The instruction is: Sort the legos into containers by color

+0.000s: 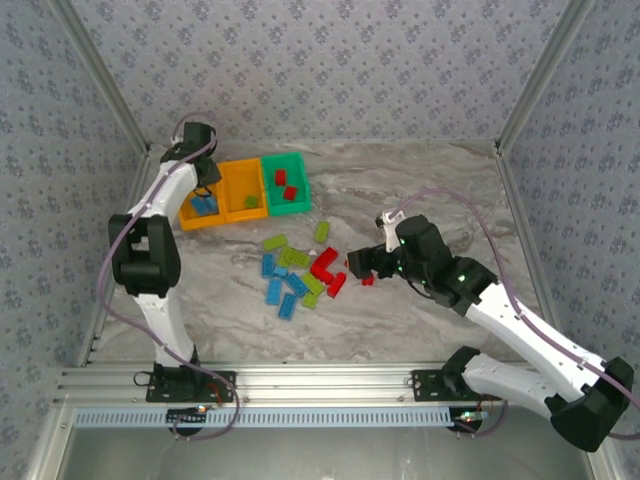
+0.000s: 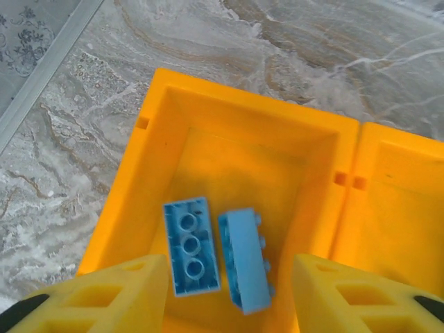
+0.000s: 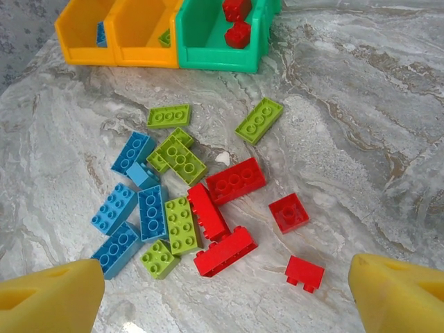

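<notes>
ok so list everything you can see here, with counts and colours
containers: three, two orange and one green, joined in a row at the table's far left
binned blue legos: two, blue, in the left orange container
binned green lego: one, lime, in the middle orange container
binned red legos: two, red, in the green container
loose blue legos: five, blue, left side of the pile
loose green legos: about six, lime, spread through the pile
loose red legos: five, red, right side of the pile
table: one, grey marbled
left gripper: one, yellow fingers, open over the left orange container
right gripper: one, yellow fingers, open over the pile
</notes>
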Controlling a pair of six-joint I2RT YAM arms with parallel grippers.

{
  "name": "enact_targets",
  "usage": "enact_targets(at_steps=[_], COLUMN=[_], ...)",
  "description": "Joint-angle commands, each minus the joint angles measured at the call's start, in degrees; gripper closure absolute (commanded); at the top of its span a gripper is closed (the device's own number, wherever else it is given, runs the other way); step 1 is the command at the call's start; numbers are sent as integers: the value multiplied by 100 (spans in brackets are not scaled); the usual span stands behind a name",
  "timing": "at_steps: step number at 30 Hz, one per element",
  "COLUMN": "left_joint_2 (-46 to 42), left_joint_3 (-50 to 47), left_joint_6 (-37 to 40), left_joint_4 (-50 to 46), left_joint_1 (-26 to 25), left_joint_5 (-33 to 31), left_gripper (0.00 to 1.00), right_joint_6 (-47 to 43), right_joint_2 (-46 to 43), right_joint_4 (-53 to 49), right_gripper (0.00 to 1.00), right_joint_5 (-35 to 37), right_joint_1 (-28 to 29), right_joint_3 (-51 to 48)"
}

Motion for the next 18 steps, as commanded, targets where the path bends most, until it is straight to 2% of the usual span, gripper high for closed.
enact_targets(at_steps=[1, 4, 6, 9, 12, 14, 18], left_joint_2=[-1149, -2180, -2764, -3470, -4093, -4554, -5342], left_joint_3=[-473, -1144, -1393, -1535, -1743, -2042, -2725], left_joint_6=[-137, -16, 316, 1182, 2176, 2601, 3387], left_joint_4=[-31, 115, 20, -308, -770, -908, -982], left_joint_1=[-211, -790, -1357, -2353, -3127, -3458, -3537], left_joint_5=[505, 783, 671, 393, 714, 921, 1812], left_gripper=[53, 53, 53, 54, 54, 53, 50], right_joint_6=[102, 159, 204, 429, 766, 960, 1210], right_joint_2=[299, 772, 1157, 1849, 2637, 3249, 4388], right_joint_4=[220, 354, 351, 330, 272, 234, 98], right_gripper=[7, 7, 8, 8, 7, 7, 6], right_joint_5=[-60, -119, -103, 172, 397, 390, 640], right_joint_1=[37, 42, 63, 58, -18, -64, -74], right_joint_3=[73, 257, 432, 785, 1219, 1634, 2582])
